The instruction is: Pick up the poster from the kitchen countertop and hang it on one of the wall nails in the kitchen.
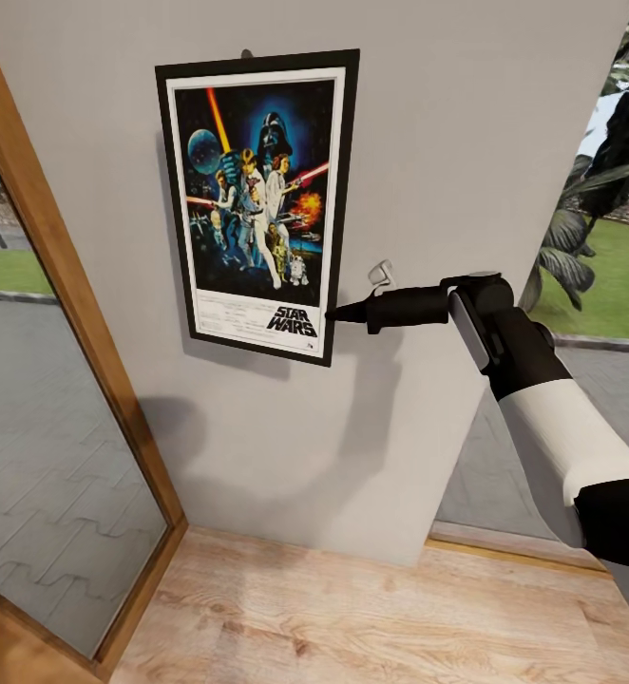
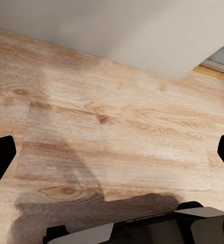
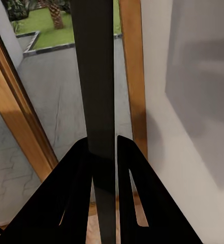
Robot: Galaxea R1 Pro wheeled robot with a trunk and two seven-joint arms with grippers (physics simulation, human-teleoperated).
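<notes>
Now we have the poster point(image 1: 257, 204) just off the wall point(image 1: 447, 142), its top under a nail point(image 1: 247, 53) at 12 o'clock. Our right gripper point(image 1: 333, 314) pinches its frame at 4 o'clock. Letting go before it catches risks a fall. Our left gripper point(image 2: 112, 152) is spread.

The poster point(image 1: 257, 204) carries the one readable text: the logo "STAR WARS" in black outlined letters, set in 2 lines on the white border strip at its lower right corner. To the left of the logo on the same strip run several lines of small credit print, too small to read. In the right wrist view the poster's point(image 3: 96, 101) dark edge shows no lettering. The wall point(image 1: 447, 142) bears no text.
</notes>
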